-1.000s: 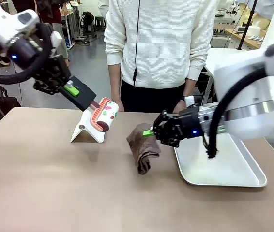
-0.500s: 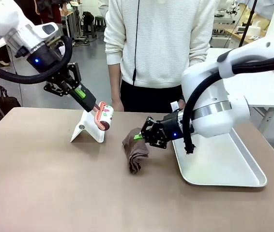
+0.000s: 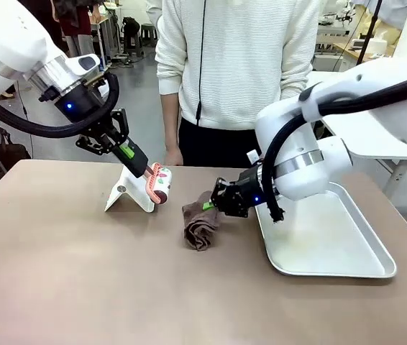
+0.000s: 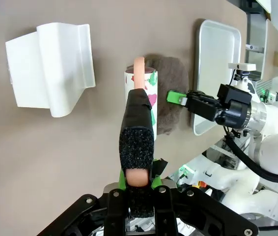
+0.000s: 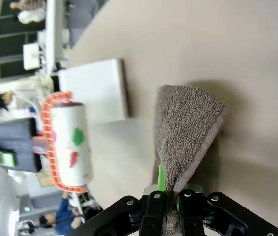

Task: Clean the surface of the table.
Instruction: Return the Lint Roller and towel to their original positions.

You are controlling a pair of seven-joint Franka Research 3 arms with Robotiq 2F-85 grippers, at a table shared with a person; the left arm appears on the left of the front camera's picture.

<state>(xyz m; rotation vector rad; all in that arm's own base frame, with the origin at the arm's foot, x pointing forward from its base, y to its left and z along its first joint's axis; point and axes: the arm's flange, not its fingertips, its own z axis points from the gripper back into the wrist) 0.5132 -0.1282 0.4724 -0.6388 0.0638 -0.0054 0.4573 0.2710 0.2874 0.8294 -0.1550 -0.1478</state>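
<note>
Pinching a brown towel (image 3: 200,226), the right pincer (image 3: 211,205) drags it over the tan desk (image 3: 81,287) near the middle, just left of a metal tray (image 3: 333,248). The left pincer (image 3: 140,164) grips a lint roller (image 3: 160,184) by its handle, above a white stand (image 3: 128,192) at far left.

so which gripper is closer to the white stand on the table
Left. The left gripper hangs just above the white stand, holding a lint roller beside it. The right gripper is farther right, clamped on the brown towel.
</note>
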